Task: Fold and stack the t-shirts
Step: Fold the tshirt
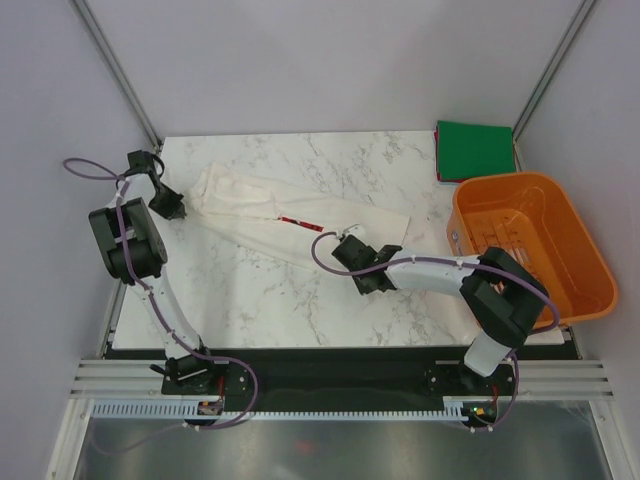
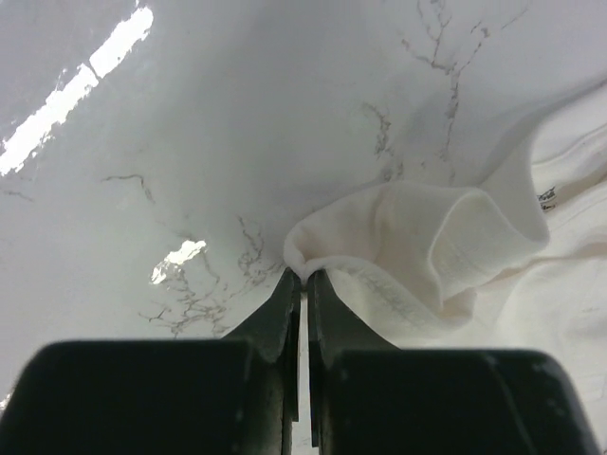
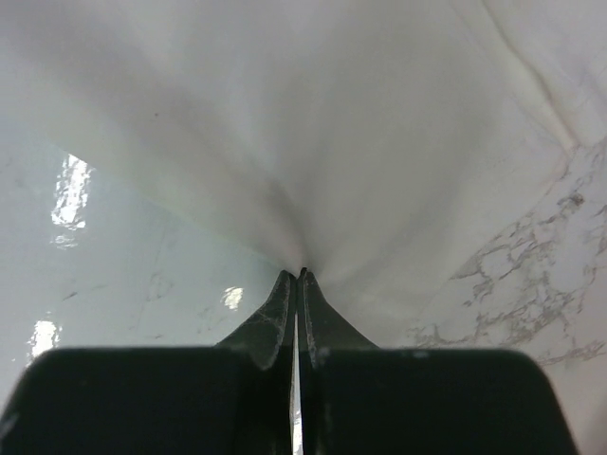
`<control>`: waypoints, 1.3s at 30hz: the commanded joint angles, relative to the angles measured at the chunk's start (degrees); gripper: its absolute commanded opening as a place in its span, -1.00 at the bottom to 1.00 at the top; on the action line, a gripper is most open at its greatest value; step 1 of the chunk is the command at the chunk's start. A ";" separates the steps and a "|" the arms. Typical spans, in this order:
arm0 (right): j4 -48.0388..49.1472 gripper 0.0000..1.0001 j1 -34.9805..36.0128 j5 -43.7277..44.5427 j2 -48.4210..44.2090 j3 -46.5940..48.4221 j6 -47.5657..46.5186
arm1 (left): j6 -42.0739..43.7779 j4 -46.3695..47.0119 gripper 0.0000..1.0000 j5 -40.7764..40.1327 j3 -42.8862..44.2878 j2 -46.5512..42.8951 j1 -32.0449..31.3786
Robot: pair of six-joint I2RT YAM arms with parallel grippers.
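While both arms work one garment, holdings stand as follows.

1. Left gripper (image 2: 303,275): jaws clamped on a rolled hem corner of the white tee (image 1: 270,215). The cloth bulges just ahead of the tips and trails off to their right. The pinch sits at the very edge, likely so the corner can be drawn out rather than the bulk dragged.

2. Right gripper (image 3: 300,275): jaws closed tight on the tee's near edge. Fabric puckers into the tips and fans away ahead of them. Judged a matching hold, giving two anchors to spread or fold the cloth between.

3. White tee: bunched in a long strip on the table (image 1: 300,300), its left end at the left gripper and its near edge at the right one. The print (image 1: 296,220) shows only as a thin red sliver between them, nearer the right gripper, so the front is mostly tucked under. Not yet folded square.

4. Green tee (image 1: 475,150): folded flat, well apart from the right gripper, farther out and rightward, untouched. Judged the base of the stack, kept away from the working area.

5. Basket (image 1: 510,180): to the right of the right arm, near the green tee. It plays no part in either grip.
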 commanded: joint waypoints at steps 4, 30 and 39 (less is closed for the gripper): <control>-4.69 -1.00 3.92 -1.26 0.72 -1.15 9.70 | -1.23 -2.08 -0.95 -6.74 8.89 2.07 0.01; -9.43 -0.34 17.72 1.20 -5.51 -0.10 17.27 | 3.16 -5.34 -0.27 -7.20 1.51 -11.48 -8.16; -12.78 -0.14 17.63 3.13 -16.32 5.44 14.36 | -1.23 -4.90 -0.27 -3.94 4.50 0.82 -13.17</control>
